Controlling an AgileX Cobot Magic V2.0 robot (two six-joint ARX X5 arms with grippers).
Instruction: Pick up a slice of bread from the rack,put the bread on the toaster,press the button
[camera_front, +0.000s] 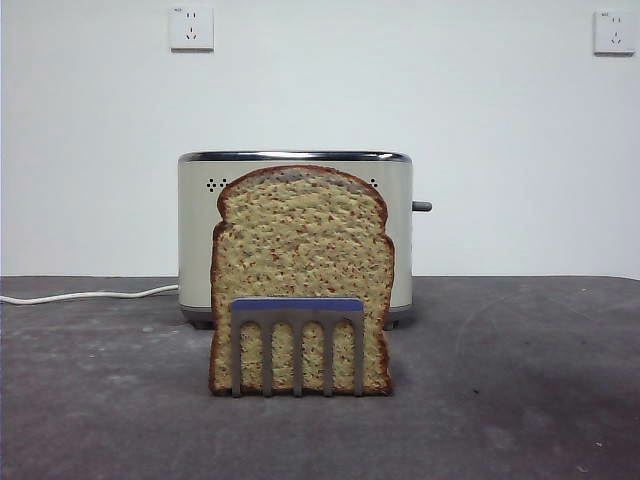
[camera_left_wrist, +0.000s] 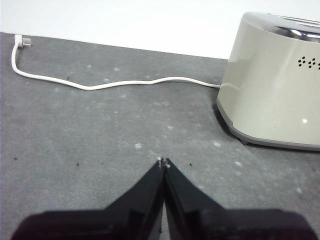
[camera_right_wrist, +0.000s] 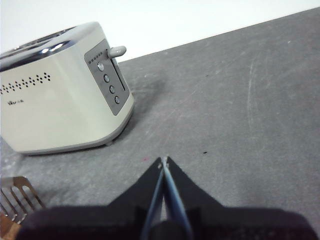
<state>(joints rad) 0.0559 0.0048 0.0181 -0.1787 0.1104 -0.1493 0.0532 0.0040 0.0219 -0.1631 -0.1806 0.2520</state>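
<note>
Nearest in the front view, centre of the frame: rack, small and steel, blue-violet bar on top, slats upright, feet on the dark grey table. Right behind the slats and touching them, slice of bread, upright, speckled tan with a dark crust, domed top reaching close to the chrome rim behind it. Further back, toaster, cream-beige, mostly hidden by the bread, dotted holes at either side of the dome, grey lever sticking out at the right edge. White cord trailing from the lower left of the toaster to the left edge of the frame. Farthest, a white wall with two sockets, one upper left, one at the upper right corner. No arm in the front view. In the left wrist view, left gripper low at bottom centre, jaws pressed together at the tips, holding nothing, over bare table, toaster side at the right and the cord ending in a plug at upper left. In the right wrist view, right gripper likewise closed tip to tip and empty, toaster's button panel and lever at upper left, rack slats just visible at the lower left corner.
</note>
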